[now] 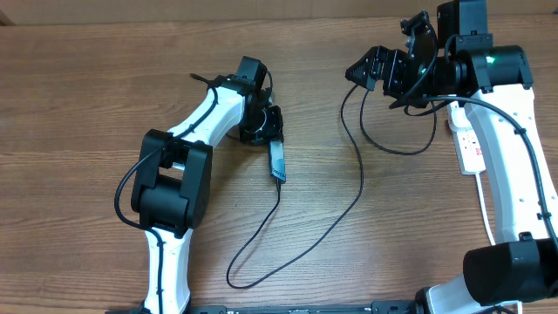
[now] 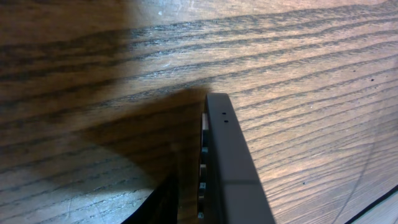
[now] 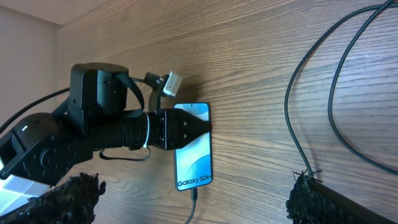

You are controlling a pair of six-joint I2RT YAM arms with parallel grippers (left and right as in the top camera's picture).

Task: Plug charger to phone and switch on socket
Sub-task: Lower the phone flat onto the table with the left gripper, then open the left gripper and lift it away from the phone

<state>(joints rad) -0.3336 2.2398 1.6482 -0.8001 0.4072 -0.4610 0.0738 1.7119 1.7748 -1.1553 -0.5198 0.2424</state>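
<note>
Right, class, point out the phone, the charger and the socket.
phone (image 3: 194,163): right wrist view, on its lit screen.
charger (image 1: 361,179): overhead view, midway along the thin black cable.
socket (image 1: 472,153): overhead view, on its white body.

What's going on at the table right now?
The left pincer sits at the top end of the phone; whether it grips is unclear. The charger looks plugged into the phone's bottom edge, and the screen is lit. The right pincer hangs open and empty, its arm over by the socket.
</note>
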